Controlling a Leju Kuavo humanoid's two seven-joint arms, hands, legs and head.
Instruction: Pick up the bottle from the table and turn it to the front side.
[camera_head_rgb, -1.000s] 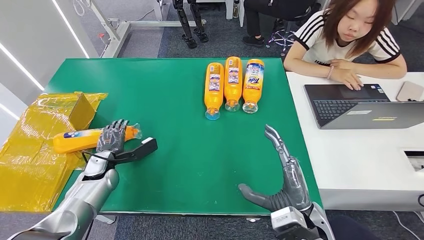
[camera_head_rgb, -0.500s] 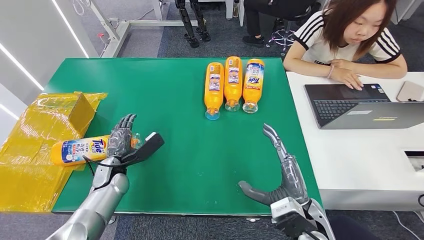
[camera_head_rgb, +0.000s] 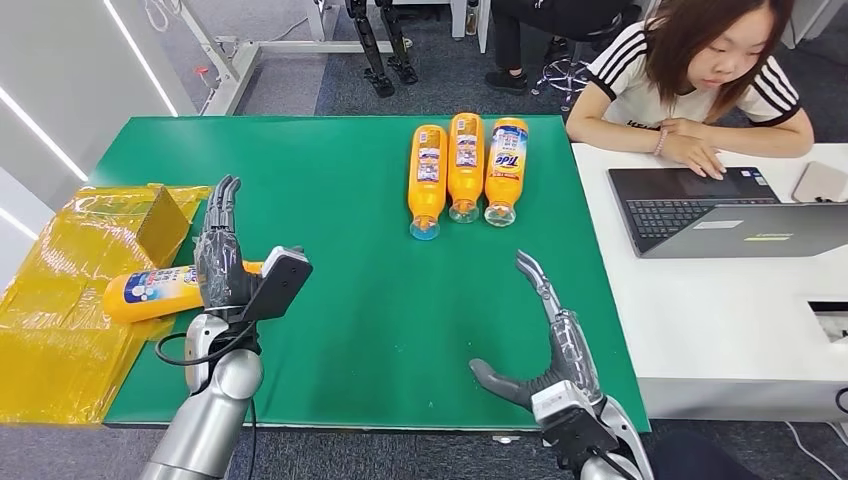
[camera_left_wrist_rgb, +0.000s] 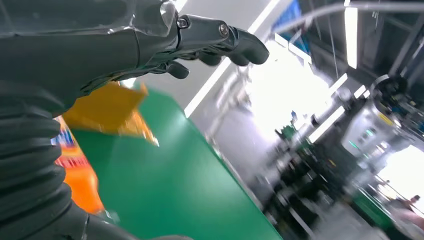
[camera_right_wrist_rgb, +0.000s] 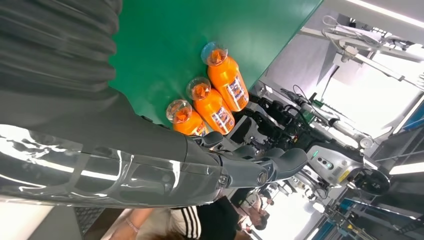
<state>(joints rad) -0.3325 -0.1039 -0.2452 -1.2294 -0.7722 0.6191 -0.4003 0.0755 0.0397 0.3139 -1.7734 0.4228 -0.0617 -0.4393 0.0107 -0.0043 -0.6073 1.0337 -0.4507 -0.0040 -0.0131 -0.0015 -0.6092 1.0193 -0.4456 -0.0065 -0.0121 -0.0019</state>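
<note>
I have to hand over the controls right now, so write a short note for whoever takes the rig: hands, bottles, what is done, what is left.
Left hand: open, fingers straight and pointing away, raised in front of the near bottle; it holds nothing.
Right hand: open, idle above the table's near right part.
Near bottle: lies on its side at the left edge of the green table, partly on the yellow bag, label with blue print facing up.
Three bottles lie side by side at the far edge, caps towards the robot.
Done: the near bottle is turned front side up.
Left: finish moving the left hand away from the near bottle.
</note>
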